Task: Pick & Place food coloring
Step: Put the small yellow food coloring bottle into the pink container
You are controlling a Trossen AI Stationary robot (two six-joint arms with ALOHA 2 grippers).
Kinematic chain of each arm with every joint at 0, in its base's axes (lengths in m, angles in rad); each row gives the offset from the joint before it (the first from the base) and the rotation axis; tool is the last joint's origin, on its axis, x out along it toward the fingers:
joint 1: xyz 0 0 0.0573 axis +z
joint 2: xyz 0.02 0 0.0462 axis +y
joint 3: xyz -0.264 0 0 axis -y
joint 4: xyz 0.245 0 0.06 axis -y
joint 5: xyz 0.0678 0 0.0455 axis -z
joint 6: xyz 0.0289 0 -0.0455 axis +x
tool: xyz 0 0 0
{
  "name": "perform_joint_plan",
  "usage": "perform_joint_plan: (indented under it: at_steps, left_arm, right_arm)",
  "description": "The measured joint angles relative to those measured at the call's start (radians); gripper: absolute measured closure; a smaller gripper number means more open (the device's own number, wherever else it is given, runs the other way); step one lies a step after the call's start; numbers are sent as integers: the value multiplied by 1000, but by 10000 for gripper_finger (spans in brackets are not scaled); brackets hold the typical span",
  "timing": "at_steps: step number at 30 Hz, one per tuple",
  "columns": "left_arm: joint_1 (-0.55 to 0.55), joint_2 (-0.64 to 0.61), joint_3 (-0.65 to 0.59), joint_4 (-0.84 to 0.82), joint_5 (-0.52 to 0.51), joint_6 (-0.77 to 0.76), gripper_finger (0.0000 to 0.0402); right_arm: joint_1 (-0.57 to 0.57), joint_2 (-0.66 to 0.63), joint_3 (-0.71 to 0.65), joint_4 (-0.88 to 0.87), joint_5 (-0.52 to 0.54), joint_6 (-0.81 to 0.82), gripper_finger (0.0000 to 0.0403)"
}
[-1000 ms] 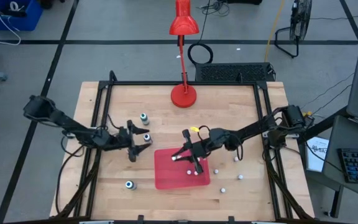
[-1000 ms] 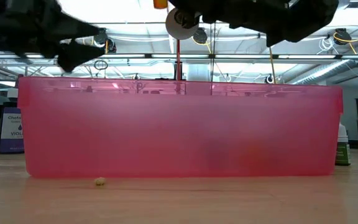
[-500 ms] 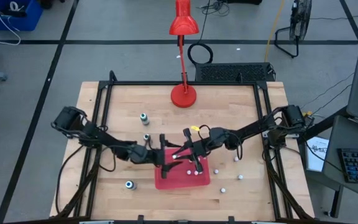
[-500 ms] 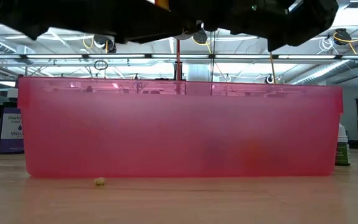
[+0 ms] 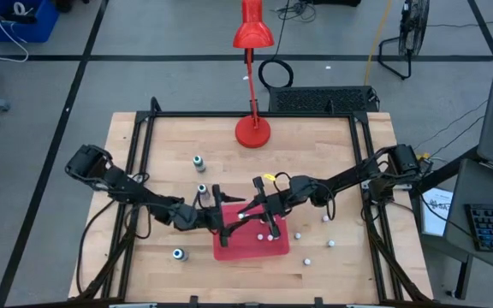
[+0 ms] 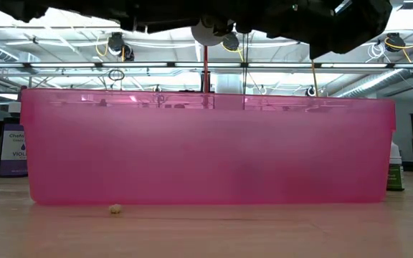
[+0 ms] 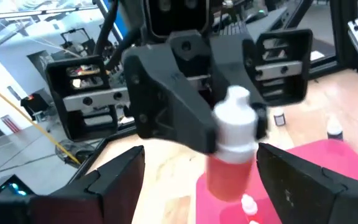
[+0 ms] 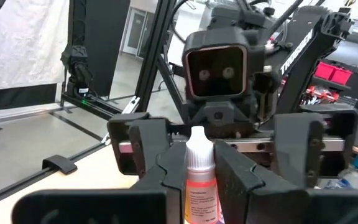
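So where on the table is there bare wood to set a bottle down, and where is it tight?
Bare wood: the far right corner beside the lamp base, the far left corner beyond the teal-capped bottle, and the near edge in front of the red tray. Crowded: over the tray, where the left gripper faces the right gripper holding a bottle, and among loose bottles right of it.

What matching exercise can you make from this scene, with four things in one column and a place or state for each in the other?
Things:
1. lamp
2. tray
3. left pincer
4. right pincer

Places or states:
a. shut on a bottle
b. open, facing the other pincer
c. stands at the far edge of the table
d. lies flat under both pincers

Pairs: 1-c, 2-d, 3-b, 4-a
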Motion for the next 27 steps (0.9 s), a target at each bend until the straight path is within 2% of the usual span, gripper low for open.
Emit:
perform_joint_plan:
  at_steps: [4, 16, 22, 25, 27]
  left_arm:
    - [-6, 2, 0, 8, -4, 14, 121]
    - [-2, 2, -1, 27, 5, 15, 220]
    - [-6, 2, -1, 22, 2, 3, 303]
    - [-9, -1, -1, 17, -26, -14, 348]
    - [-9, -19, -1, -30, -68, -41, 348]
  right_arm:
    - [0, 0, 0, 7, 1, -2, 358]
    - [0, 0, 0, 12, 2, -6, 358]
    - [0, 0, 0, 15, 8, -3, 358]
    - [0, 0, 0, 14, 11, 4, 332]
    - [-1, 0, 0, 12, 25, 24, 300]
